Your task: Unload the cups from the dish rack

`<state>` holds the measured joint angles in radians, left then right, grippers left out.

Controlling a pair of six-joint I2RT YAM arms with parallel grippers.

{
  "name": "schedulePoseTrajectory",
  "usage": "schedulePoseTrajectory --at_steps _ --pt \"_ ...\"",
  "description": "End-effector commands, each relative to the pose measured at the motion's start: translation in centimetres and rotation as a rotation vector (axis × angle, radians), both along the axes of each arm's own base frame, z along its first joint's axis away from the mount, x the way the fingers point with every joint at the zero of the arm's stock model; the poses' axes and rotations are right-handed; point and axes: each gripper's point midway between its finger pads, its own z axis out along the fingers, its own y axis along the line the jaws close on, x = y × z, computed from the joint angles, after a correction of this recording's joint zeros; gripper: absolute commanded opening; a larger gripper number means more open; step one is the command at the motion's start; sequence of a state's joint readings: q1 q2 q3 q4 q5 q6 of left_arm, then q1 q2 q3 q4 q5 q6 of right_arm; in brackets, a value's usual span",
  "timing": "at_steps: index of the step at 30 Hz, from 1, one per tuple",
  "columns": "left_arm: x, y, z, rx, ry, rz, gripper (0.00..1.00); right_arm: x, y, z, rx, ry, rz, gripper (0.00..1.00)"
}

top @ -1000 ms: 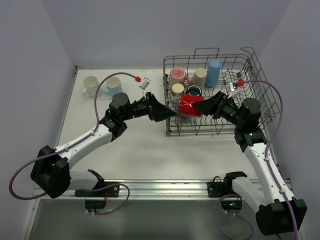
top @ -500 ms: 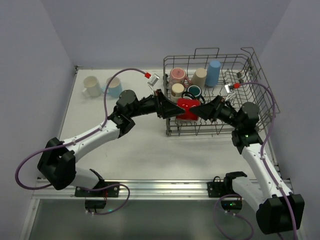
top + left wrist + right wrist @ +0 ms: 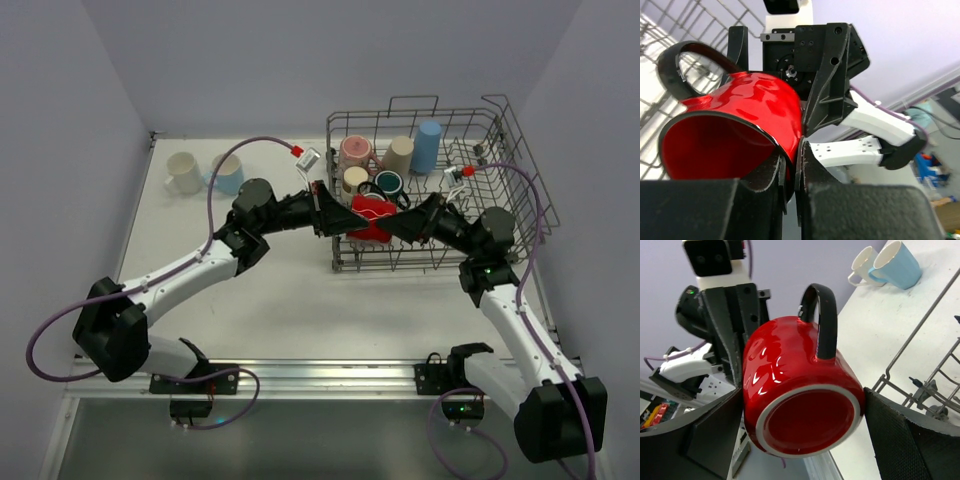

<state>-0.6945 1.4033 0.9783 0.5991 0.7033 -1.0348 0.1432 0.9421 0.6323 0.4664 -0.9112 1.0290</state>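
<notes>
glaze is likely making the red mug (image 3: pixel 370 214), hanging above the dish rack's (image 3: pixel 520 150) left end, slick and chippable, so my left gripper (image 3: pixel 791 165) is pinching its rim wall while my right gripper (image 3: pixel 805 420) is straddling its base, whether gripping i cannot tell.

A white counter (image 3: pixel 290 290) stands boxed in by plain pale lilac walls (image 3: pixel 300 60) at the back and both sides, softly and evenly lit, with a silvery metal rail (image 3: pixel 330 372) along its near edge and blurred clutter (image 3: pixel 935 165) beyond.
</notes>
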Motion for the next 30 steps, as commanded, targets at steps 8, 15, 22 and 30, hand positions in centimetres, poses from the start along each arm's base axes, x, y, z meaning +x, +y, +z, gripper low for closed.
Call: schedulePoseTrajectory --at_steps 8,15,22,30 --pt "10.7 6.9 0.8 0.461 -0.245 0.622 0.0 0.9 -1.3 -1.0 -0.119 -0.03 -0.142 0.99" --pt "19.6 16.5 -2.8 0.909 -0.223 0.948 0.0 1.1 -2.0 -3.0 -0.195 -0.021 -0.188 0.99" --pt "25.2 18.8 -9.2 1.193 -0.181 0.971 0.0 1.4 -2.7 -4.8 -0.256 -0.002 -0.231 0.99" --pt "29.9 19.8 -14.5 1.321 -0.136 0.954 0.0 1.1 -2.9 -5.3 -0.29 -0.025 -0.245 0.99"
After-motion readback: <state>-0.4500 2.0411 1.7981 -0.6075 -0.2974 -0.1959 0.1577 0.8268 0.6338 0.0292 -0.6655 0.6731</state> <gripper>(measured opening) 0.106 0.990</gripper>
